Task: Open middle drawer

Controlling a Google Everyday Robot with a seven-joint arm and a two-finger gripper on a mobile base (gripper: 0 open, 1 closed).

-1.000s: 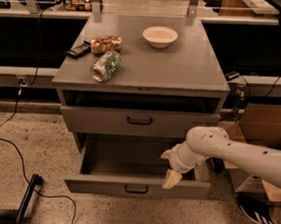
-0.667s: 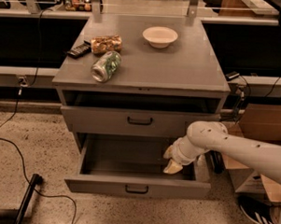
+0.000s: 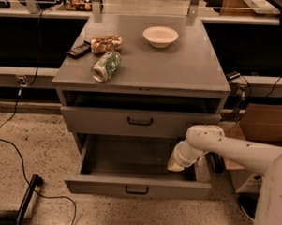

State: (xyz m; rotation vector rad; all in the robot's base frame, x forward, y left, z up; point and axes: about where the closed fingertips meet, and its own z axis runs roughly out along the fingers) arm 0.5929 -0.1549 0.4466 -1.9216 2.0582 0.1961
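The grey cabinet (image 3: 142, 79) shows a drawer front with a black loop handle (image 3: 139, 120) just under its top. Below that, the middle drawer (image 3: 129, 161) stands pulled far out. Its plain grey inside is bare, and its front panel carries a black loop handle (image 3: 136, 190). My gripper (image 3: 175, 165) hangs at the end of the white arm (image 3: 233, 149), which comes in from the right. It sits over the right inner side of the open drawer, behind the front panel and apart from the handle.
On the cabinet top lie a white bowl (image 3: 160, 36), a crushed green can (image 3: 105, 66), a brown snack bag (image 3: 106, 44) and a black remote (image 3: 78, 50). Cardboard boxes (image 3: 265, 122) stand at the right. A black cable and pole (image 3: 27, 196) lie on the floor at the left.
My gripper has lowered near the drawer's front right corner and moved back a little over its right side. The drawer has stayed pulled out.
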